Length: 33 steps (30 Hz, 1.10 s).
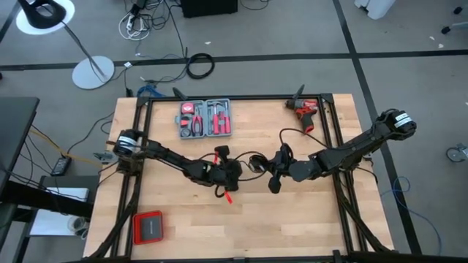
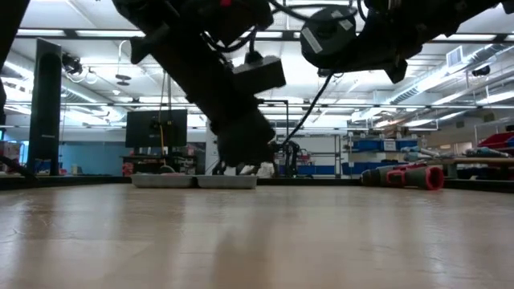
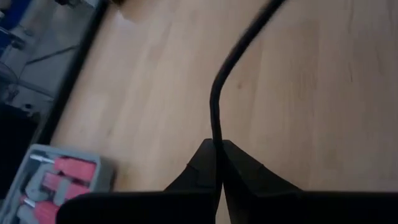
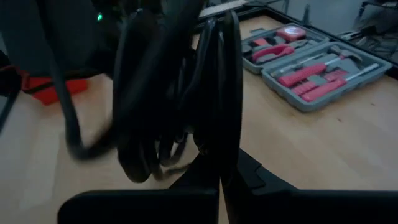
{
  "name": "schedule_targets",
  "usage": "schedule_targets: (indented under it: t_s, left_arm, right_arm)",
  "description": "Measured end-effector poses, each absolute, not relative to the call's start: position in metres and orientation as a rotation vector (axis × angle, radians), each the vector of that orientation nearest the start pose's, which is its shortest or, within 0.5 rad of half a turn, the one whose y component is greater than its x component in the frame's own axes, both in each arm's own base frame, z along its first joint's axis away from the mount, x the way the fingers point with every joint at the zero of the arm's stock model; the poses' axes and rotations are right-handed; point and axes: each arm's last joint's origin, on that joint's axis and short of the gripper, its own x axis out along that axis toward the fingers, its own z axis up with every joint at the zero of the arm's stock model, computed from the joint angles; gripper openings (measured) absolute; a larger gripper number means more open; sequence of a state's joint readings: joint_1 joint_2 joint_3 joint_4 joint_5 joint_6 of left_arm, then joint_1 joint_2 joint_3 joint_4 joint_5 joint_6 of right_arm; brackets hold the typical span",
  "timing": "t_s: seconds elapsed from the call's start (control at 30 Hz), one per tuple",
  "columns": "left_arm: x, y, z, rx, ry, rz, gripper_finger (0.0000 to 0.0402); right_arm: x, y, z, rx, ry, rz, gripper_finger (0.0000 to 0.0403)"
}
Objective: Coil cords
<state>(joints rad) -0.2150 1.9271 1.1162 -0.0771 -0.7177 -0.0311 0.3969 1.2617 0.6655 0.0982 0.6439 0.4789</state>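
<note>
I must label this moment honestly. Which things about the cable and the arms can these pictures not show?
- Plug block: not identifiable in any view; in the high view the arms cover the cable.
- Number of loops: right wrist view, the bundle is blurred and too close.

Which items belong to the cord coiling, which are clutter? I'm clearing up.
In the job: thin black cable, pinched by left gripper and right gripper.
Lying about: open grey tool case, red drill, red-edged flat box.
</note>
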Motion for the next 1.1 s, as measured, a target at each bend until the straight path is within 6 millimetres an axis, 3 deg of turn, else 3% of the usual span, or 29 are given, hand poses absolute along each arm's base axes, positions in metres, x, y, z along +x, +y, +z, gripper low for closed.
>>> schedule_targets:
  t_s: [0.8,1.1]
  left_arm:
    - [0.354,-0.056,0.22,0.459,0.659,0.608,0.0013]
    - [0.362,-0.058,0.242,0.446,0.576,0.577,0.0013]
  right_arm:
    - [0.24,0.084,0.214,0.279,0.487,-0.266,0.0]
    - [0.244,0.075,0.211,0.345,0.518,-0.258,0.0]
